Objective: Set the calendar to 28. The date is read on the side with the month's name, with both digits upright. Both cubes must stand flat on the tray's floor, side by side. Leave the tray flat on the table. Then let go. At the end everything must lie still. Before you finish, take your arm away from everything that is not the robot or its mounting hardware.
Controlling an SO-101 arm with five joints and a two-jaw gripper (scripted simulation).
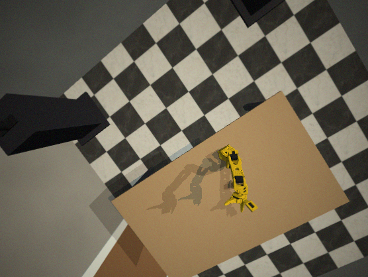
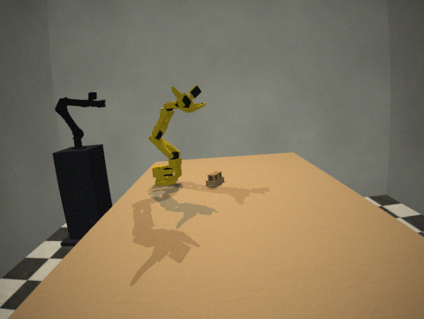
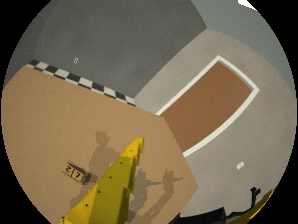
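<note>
- The calendar (image 2: 215,178) — a small tray with two cubes side by side — stands on the bench (image 2: 267,236) just beside the yellow arm's base (image 2: 166,173), its long axis running roughly along the bench's long edge
- Its digits are too small to read surely in the exterior view; the wrist view shows them legibly, a 2 and a 7
- From above the calendar is hidden under the arm (image 1: 237,172)
- The pincer (image 2: 189,100) is raised high above the base, jaws spread wide apart, holding nothing — well clear of the calendar
</note>
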